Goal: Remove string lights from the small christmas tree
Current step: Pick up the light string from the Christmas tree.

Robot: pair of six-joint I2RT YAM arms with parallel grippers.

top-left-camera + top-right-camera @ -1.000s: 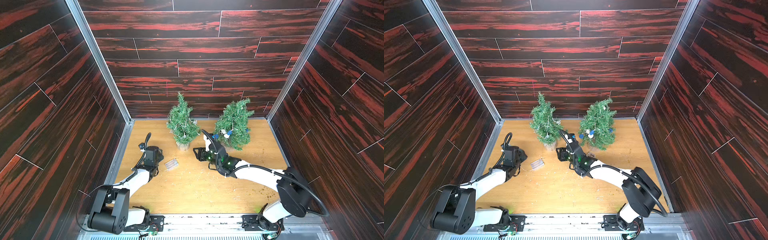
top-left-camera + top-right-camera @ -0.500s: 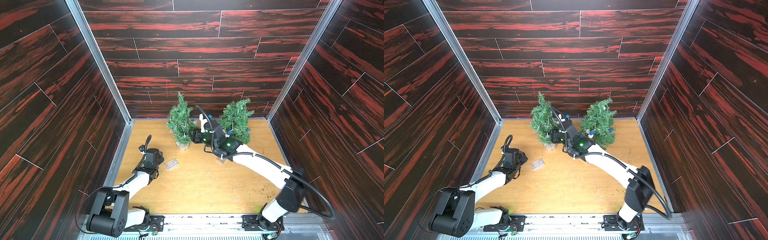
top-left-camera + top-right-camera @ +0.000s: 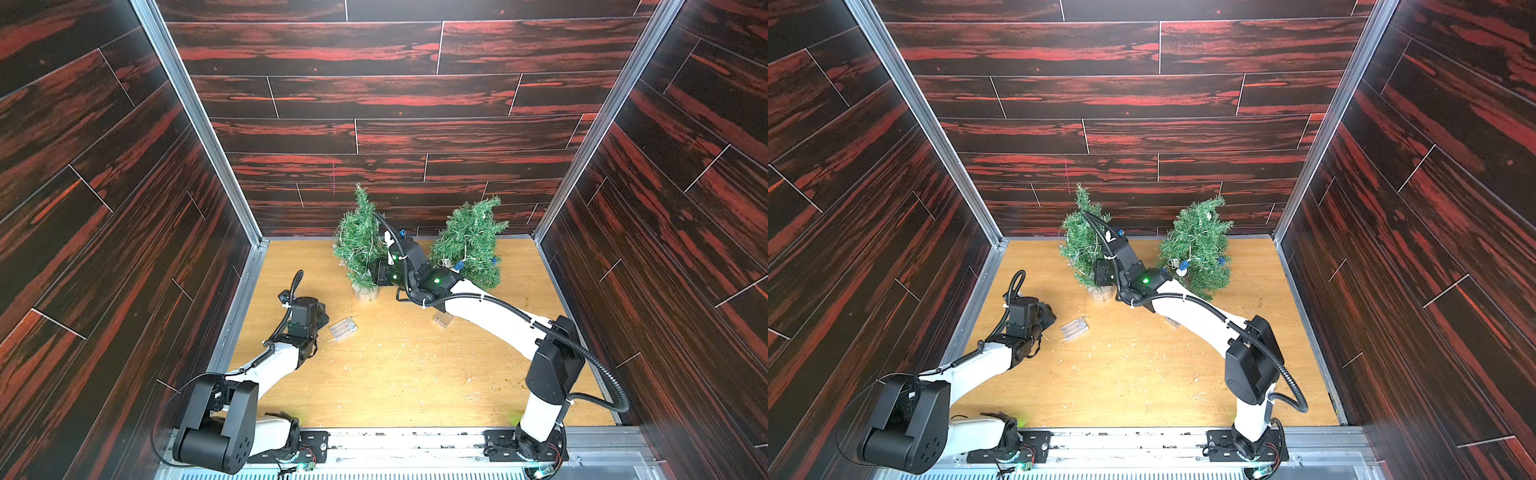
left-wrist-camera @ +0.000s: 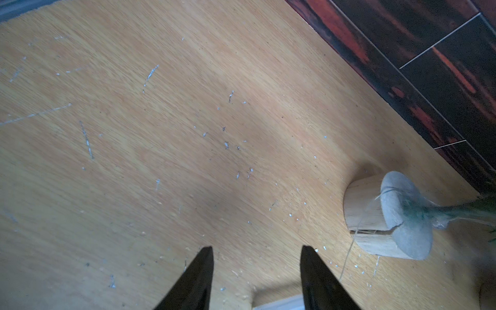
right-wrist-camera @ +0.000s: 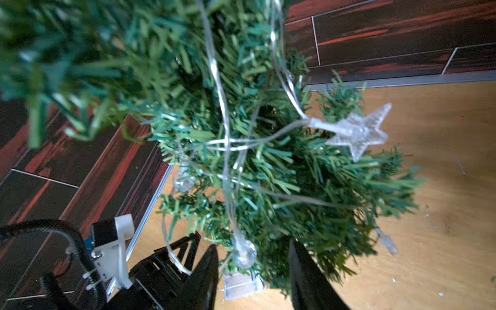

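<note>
Your right wrist view is giving you what neither top view is giving: the star strand (image 5: 228, 139) is looping through the star-lit tree (image 5: 281, 182), and one clear ball (image 5: 244, 255) on it is hanging between the fingers of the right gripper (image 5: 252, 244), which are standing apart at that tree's lower branches and are not pinching anything you can make out. Only your left wrist view is showing how the left gripper (image 4: 256, 247) is standing: released, fingers spread with the edge of a battery box showing between them, near the tree's wooden base (image 4: 375, 214). In both top views the right gripper is sitting against the star-lit tree, its fingers hiding in the foliage, and the strand is showing only as faint threads. A clear block (image 5: 241, 285) below the ball is blurring too much to name. You are looking at two trees, two strands and two battery boxes. The second tree (image 3: 471, 245), standing beside the star-lit tree with the right arm's wrist (image 3: 432, 280) between them, is carrying the blue-and-white ball strand (image 3: 457, 264). One battery box (image 3: 343, 328) is lying between the star-lit tree's base and the left gripper, and the other battery box (image 3: 442, 319) is lying farther from that tree — half under the right forearm (image 3: 490, 316). One star (image 5: 357, 131) and two clear balls are showing on the star strand.
</note>
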